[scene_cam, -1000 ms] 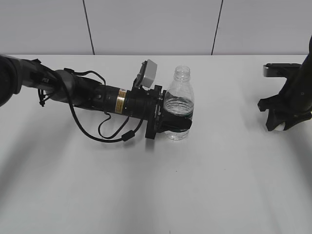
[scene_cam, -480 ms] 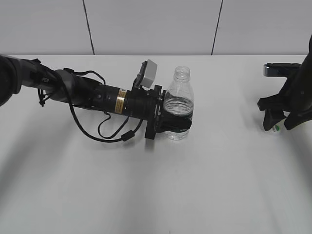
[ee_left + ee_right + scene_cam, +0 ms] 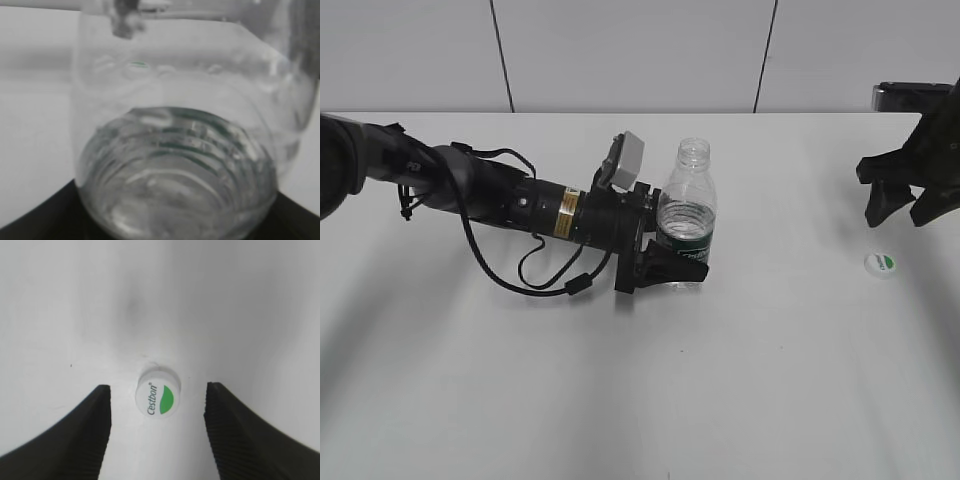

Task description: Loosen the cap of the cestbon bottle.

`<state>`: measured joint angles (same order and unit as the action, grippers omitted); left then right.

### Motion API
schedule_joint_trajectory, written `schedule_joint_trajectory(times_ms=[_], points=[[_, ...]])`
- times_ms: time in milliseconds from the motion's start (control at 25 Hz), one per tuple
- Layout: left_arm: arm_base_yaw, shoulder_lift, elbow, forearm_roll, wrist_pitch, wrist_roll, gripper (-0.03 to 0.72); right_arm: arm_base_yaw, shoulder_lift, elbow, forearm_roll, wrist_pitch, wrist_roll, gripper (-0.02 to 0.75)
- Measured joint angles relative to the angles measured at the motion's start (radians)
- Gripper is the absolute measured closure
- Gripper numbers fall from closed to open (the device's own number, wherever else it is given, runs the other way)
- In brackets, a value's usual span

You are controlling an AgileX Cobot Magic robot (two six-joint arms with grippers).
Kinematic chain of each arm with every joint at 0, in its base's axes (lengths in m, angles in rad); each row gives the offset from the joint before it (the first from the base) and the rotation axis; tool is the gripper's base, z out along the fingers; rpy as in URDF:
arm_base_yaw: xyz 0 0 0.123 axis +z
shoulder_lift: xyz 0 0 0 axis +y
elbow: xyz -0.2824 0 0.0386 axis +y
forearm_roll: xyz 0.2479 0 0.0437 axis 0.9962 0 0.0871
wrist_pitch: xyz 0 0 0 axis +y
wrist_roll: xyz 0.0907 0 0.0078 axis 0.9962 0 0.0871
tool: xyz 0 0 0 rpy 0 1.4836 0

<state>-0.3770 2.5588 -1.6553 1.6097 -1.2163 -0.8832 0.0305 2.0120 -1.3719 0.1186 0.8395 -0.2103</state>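
Observation:
The cestbon bottle (image 3: 687,212) stands upright near the table's middle with its neck open and no cap on it; the dark green label shows. My left gripper (image 3: 677,266) is opening around its lower body, and the left wrist view is filled with the clear ribbed bottle (image 3: 175,150) between the dark jaws (image 3: 175,222). The white cap (image 3: 882,263) with the green leaf mark lies on the table at the far right. My right gripper (image 3: 905,208) is open and empty, raised above it. In the right wrist view the cap (image 3: 157,397) lies between the spread fingers (image 3: 156,387), untouched.
The white table (image 3: 640,380) runs to a pale panelled wall at the back. The left arm's black cable (image 3: 535,275) loops on the table left of the bottle. The cap lies near the right edge of view.
My right gripper opened, left the cap on the table and rose up and back. My left gripper shifted lower on the bottle, so the green label now shows.

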Motion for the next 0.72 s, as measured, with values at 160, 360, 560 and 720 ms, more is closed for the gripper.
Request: schedule_joint_trajectory(times_ms=[160,360,560,720], points=[[0.001,-0.013,0.001,0.007,0.003,0.0,0.179,0.0,-0.02,0.0,0.0,0.0,0.001,0.279],[0.001,-0.072,0.003,0.019,0.005,-0.021,0.177,0.0,-0.023,-0.001,0.0,0.0,0.001,0.279],[0.003,-0.15,0.003,0.033,0.005,-0.066,0.176,0.0,-0.025,-0.001,0.004,0.004,0.001,0.279],[0.006,-0.205,0.003,0.041,0.004,-0.117,0.176,0.0,-0.049,-0.001,0.015,0.004,0.003,0.279]])
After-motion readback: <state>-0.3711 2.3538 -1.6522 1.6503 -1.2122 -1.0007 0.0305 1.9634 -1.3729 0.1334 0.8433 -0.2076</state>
